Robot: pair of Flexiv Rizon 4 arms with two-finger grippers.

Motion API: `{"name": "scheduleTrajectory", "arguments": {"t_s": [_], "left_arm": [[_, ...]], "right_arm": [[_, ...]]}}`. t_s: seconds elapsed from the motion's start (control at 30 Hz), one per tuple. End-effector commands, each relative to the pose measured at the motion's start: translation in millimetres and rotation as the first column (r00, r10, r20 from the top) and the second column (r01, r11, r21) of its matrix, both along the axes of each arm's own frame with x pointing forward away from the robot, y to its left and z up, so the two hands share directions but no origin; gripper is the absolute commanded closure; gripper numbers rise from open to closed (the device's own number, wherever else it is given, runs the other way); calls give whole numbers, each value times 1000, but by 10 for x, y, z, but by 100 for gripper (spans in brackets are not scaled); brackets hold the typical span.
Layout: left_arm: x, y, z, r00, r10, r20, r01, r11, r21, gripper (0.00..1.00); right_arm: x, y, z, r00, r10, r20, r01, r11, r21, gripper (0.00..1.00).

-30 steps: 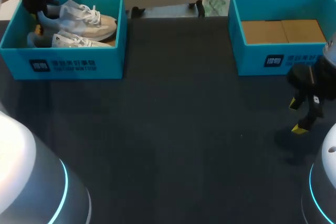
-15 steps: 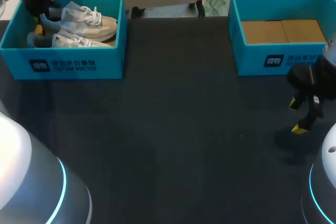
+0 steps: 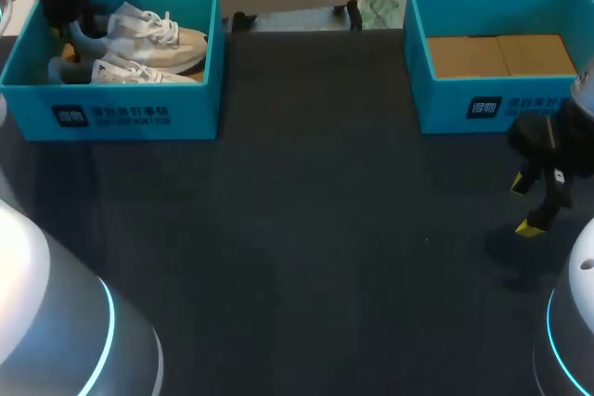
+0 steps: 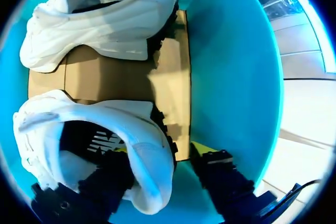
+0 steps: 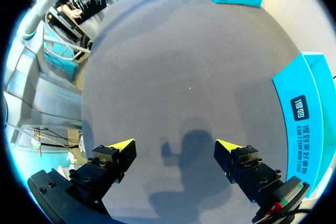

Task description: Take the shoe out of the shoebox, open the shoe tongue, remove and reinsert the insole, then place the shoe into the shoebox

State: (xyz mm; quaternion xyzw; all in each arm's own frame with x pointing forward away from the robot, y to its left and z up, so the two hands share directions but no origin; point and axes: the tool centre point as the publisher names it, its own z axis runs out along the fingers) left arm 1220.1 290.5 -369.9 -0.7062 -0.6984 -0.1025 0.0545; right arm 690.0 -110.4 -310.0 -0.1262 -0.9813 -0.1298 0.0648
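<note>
The left gripper [image 4: 160, 150] is reaching down into one end of the teal shoebox [image 4: 231, 77], where two white shoes are lying side by side on the cardboard floor. Its fingers are straddling the heel of the nearer shoe [image 4: 105, 111] – one finger is sitting inside the shoe's opening, the other is standing outside, between the heel and the shoebox's end wall. The outer finger appears to be just clear of the heel, so the jaws look open and are not yet gripping anything. The second shoe [image 4: 94, 24] is lying just beside the first, inside the same shoebox.

The right gripper [image 5: 176, 145] is hanging well apart from the shoebox, jaws wide and holding nothing.

Risks, as a judgement: a pinch on the soft heel collar alone could be slipping as the shoe rises. The outer finger is working close to the shoebox wall and could be catching it – dragging the shoebox or nudging the second shoe.
</note>
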Motion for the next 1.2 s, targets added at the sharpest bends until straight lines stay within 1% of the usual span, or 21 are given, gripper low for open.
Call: {"name": "scheduleTrajectory", "arguments": {"t_s": [0.03,0.07,0.2,0.33,0.4,0.5,0.57,0.73,0.8,0.83,0.9,1.2], "left_arm": [[-18,-4,121,1000,-4,-9,4,1000,-17,15],[-33,-21,146,1000,1,-8,-1,1000,-21,0],[-146,-106,313,1000,6,-8,-6,998,-60,0],[-273,-137,548,1000,16,-3,-16,994,-107,0],[-361,-139,699,1000,23,-5,-23,990,-138,0],[-498,-154,839,1000,24,4,-23,988,-152,0],[-637,-178,921,1000,19,16,-16,989,-150,0],[-934,-229,1014,1000,15,27,-11,989,-149,0],[-1043,-227,1038,997,64,35,-58,988,-145,0],[-1107,-210,1058,997,80,4,-78,983,-164,0],[-1217,-153,1090,994,112,-5,-111,981,-160,0],[-1217,-153,1090,994,112,-5,-111,981,-160,0]], "right_arm": [[-8,-2,-2,1000,0,1,0,1000,0,0],[-8,-2,-2,1000,0,1,0,1000,0,0],[-8,-2,-2,1000,0,1,0,1000,0,0],[-8,-2,-2,1000,0,1,0,1000,0,0],[-8,-2,-2,1000,0,1,0,1000,0,0],[-8,-2,-2,1000,0,1,0,1000,0,0],[-8,-2,-2,1000,0,1,0,1000,0,0],[-8,-2,-2,1000,0,1,0,1000,0,0],[-8,-2,-2,1000,0,1,0,1000,0,0],[-8,-2,-2,1000,0,1,0,1000,0,0],[-8,-2,-2,1000,0,1,0,1000,0,0],[-8,-2,-2,1000,0,1,0,1000,0,0]]}}
